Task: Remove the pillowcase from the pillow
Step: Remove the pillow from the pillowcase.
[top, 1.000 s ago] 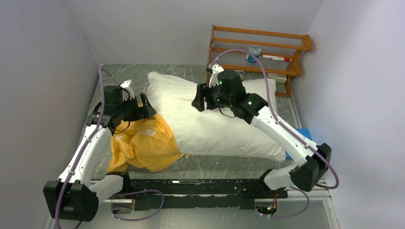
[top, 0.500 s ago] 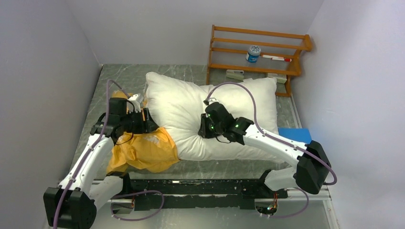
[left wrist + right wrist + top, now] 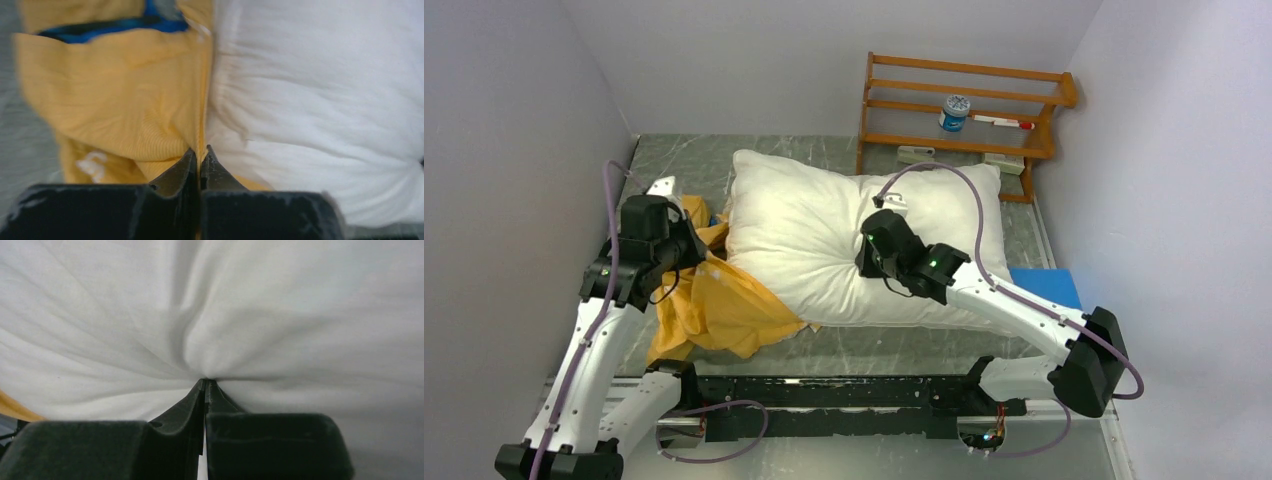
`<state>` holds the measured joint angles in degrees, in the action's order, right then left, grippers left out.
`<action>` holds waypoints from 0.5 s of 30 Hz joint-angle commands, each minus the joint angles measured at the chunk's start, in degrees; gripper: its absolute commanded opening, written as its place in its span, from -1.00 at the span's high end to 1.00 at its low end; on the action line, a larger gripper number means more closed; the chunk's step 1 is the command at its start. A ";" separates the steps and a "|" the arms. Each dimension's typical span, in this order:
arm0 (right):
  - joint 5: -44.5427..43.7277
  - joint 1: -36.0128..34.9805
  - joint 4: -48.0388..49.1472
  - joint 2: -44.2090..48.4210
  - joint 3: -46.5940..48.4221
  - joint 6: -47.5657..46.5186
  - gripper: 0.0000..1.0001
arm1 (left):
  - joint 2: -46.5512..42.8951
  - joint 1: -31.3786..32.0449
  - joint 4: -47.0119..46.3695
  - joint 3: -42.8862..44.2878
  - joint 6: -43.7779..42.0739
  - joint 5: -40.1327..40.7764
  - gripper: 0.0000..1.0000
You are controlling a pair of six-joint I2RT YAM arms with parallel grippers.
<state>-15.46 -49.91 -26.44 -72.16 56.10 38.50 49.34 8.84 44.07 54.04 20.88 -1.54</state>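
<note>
the white pillow [image 3: 814, 240] lies across the middle of the table [image 3: 894, 350]. the pillowcase [image 3: 719, 310], yellow side out with a strip of blue showing, is bunched at the pillow's left end, toward the table's left edge. the left gripper [image 3: 201, 159] is clamped on a fold of the yellow fabric, right beside the pillow. the right gripper [image 3: 206, 386] pinches a pucker of the pillow's white cloth near its middle. a wooden rack [image 3: 964, 100] stands at the back right corner.
</note>
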 commanded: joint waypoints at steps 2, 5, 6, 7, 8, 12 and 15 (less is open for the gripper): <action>-3.68 3.06 -4.56 -2.44 2.55 -4.16 0.89 | -1.94 0.21 6.28 4.82 -0.11 14.61 0.55; -1.15 3.77 -3.79 -5.65 5.12 -6.09 0.88 | -1.60 0.21 6.75 3.79 -0.55 5.42 -0.48; -0.46 4.03 -3.61 -6.68 6.02 -6.68 0.88 | -1.49 0.21 7.28 3.33 -0.31 1.95 -0.70; 0.00 4.26 -3.42 -7.69 6.98 -7.25 0.87 | -1.56 0.19 8.21 2.84 0.94 -1.55 -0.91; 0.89 4.54 -3.26 -8.58 7.96 -7.91 0.84 | -2.20 0.21 8.88 1.91 2.28 -4.59 -0.94; 3.78 5.31 -3.74 -12.03 11.82 -10.37 0.75 | -8.28 0.21 8.56 -3.12 8.64 -14.62 -0.94; 6.05 5.43 -3.03 -13.18 12.68 -11.70 0.73 | -11.04 0.21 9.36 -5.86 11.49 -19.05 -0.95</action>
<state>-10.85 -45.50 -28.64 -82.74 67.88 30.59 41.78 8.84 51.09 50.72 26.68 -9.56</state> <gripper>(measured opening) 0.127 0.970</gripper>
